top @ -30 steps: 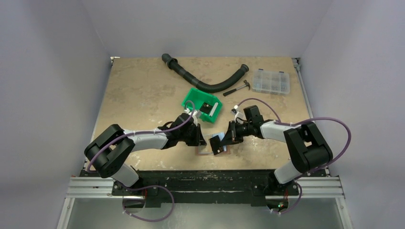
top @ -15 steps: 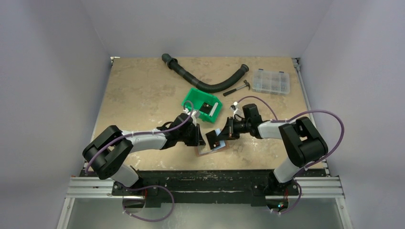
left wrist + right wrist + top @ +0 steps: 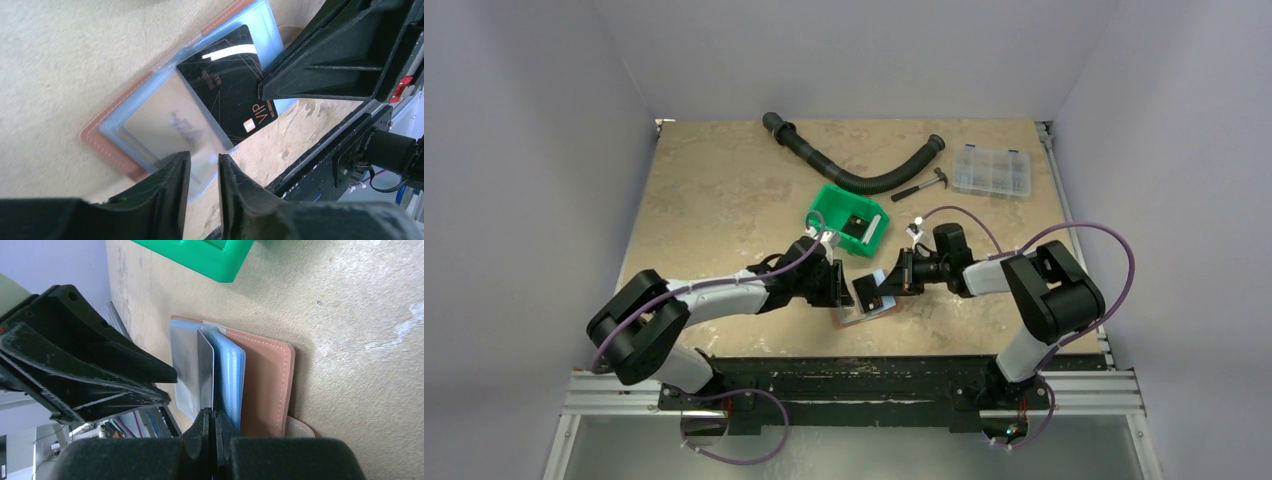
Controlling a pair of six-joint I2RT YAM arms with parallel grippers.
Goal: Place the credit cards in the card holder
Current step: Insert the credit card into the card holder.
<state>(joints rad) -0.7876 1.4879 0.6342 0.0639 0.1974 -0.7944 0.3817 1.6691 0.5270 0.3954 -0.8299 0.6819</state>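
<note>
The card holder lies open near the table's front edge, reddish-brown leather with blue and clear plastic sleeves. My right gripper is shut on a black credit card marked VIP. The card lies among the sleeves, partly slid in. My left gripper sits at the holder's left side, open by a narrow gap. A clear sleeve's corner lies just past its fingertips and is not pinched. The two grippers face each other over the holder.
A green bin stands just behind the grippers. A black corrugated hose, a small hammer and a clear compartment box lie at the back of the table. The table's front edge and rail run close under the holder.
My right gripper has carried the black card left and slightly away, into the sleeves. My left gripper's jaws have parted a little.
</note>
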